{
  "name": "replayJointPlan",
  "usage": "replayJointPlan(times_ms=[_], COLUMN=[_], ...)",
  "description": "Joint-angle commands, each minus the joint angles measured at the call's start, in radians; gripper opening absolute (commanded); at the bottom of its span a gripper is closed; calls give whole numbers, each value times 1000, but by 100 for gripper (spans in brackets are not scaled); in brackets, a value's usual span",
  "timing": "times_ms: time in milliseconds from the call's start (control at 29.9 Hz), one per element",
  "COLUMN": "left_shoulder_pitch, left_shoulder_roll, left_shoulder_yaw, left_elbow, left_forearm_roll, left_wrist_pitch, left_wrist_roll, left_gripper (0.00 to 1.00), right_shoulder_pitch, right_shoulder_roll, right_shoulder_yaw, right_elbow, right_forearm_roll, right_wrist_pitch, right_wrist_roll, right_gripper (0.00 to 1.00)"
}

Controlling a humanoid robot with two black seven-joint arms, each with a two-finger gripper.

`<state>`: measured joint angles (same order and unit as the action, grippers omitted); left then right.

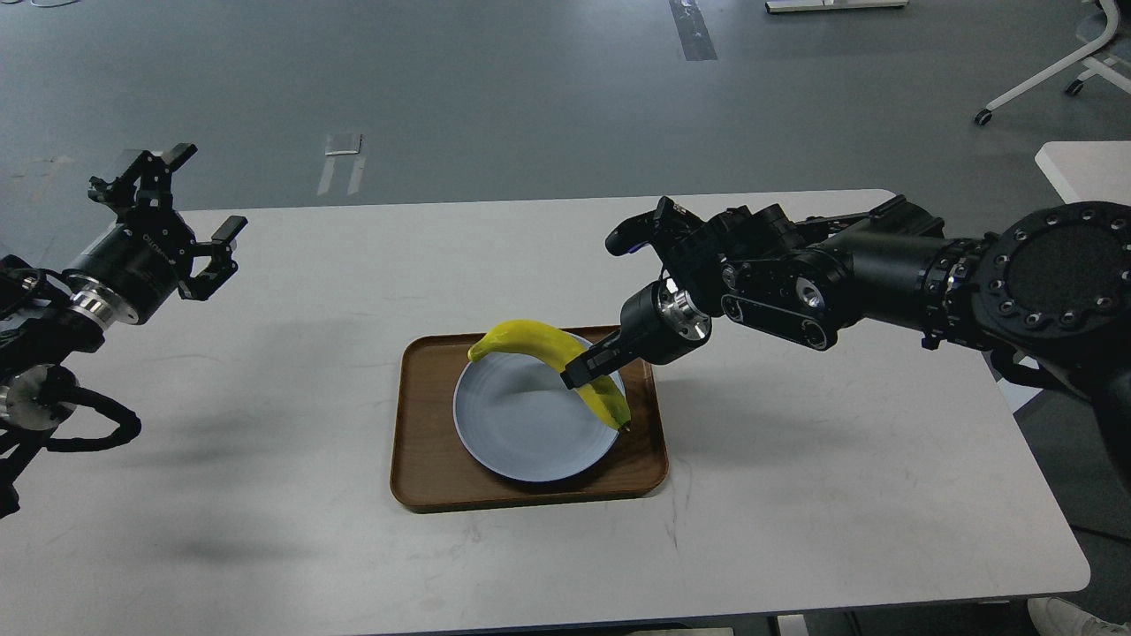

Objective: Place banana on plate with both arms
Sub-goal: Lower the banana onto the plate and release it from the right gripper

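The yellow banana hangs in the air over the far right part of the pale blue-grey plate, its dark tip low near the plate's right rim. My right gripper is shut on the banana's middle, reaching in from the right. The plate lies on a brown wooden tray. My left gripper is open and empty, held above the table's far left, well apart from the plate.
The tray sits at the middle of a white table. The right arm's thick links stretch over the table's right half. Grey floor lies beyond the far edge.
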<state>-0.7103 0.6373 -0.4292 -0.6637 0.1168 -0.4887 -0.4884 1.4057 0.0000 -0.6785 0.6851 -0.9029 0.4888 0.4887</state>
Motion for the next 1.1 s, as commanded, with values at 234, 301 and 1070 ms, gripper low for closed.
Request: replayJointPlan(times_ms=[234, 301, 1070], left_shoulder_pitch=[0, 0, 0], left_shoulder_roll=[2, 2, 5], left_shoulder_yaw=[1, 1, 0], left_elbow=[0, 0, 0], left_forearm_roll=[0, 0, 0], left_wrist_pitch=[0, 0, 0], left_wrist_roll=[0, 0, 0], left_gripper=[99, 99, 99], right_shoulder_pitch=[-20, -25, -30], right_shoulder_roll=[0, 0, -2], right_shoulder_yaw=[5, 7, 146], right_elbow=[-4, -5, -16], right_forearm_roll=[75, 75, 153], right_wrist_pitch=[0, 0, 0], right_wrist_roll=[0, 0, 0], right_gripper=[10, 20, 100])
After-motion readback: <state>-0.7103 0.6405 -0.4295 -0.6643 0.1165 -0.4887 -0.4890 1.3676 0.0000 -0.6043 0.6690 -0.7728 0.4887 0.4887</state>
